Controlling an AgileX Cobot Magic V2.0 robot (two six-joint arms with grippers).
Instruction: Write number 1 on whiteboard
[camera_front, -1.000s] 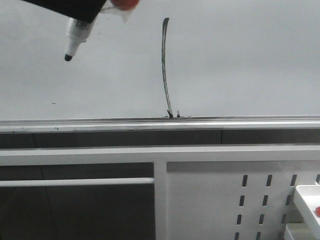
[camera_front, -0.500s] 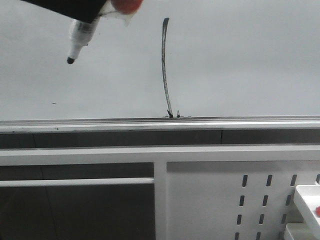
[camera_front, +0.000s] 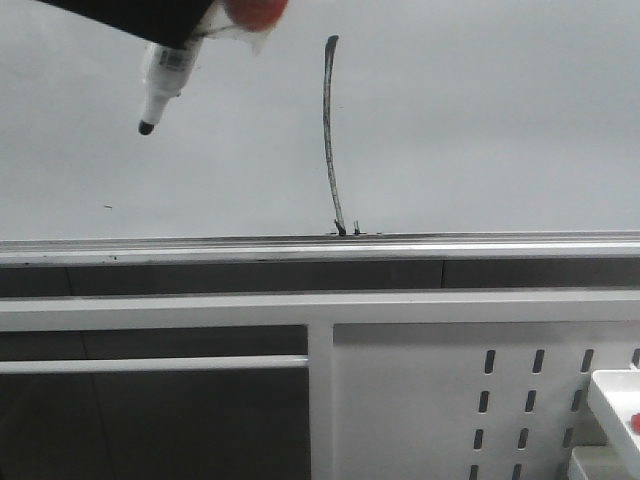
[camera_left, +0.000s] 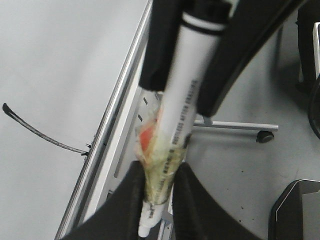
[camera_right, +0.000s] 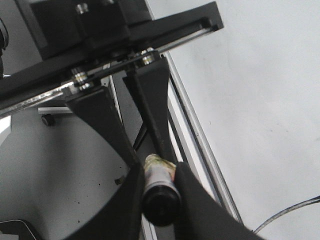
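The long, thin black stroke of the number 1 (camera_front: 329, 135) stands near-vertical on the glossy whiteboard (camera_front: 500, 120), ending just above its rail. The left gripper (camera_left: 159, 187), closed on a white marker pen (camera_front: 160, 85), hangs to its left, tip off the board. The right gripper (camera_right: 159, 182) clamps a dark cylindrical object (camera_right: 161, 195).

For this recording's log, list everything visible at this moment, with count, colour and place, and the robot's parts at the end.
whiteboard: one, white, filling the upper part of the front view, silver rail along its bottom edge.
number 1: one black near-vertical stroke, near the board's middle, running down to the rail.
marker: one, white body with black tip, uncapped, tip off the board, left of the stroke.
marker cap: one, black, held in the right gripper.
slotted panel: one, white, below the board at right.
white tray: one, lower right corner, only partly in view.
left gripper: black, shut on the marker.
right gripper: black, shut on the marker cap.
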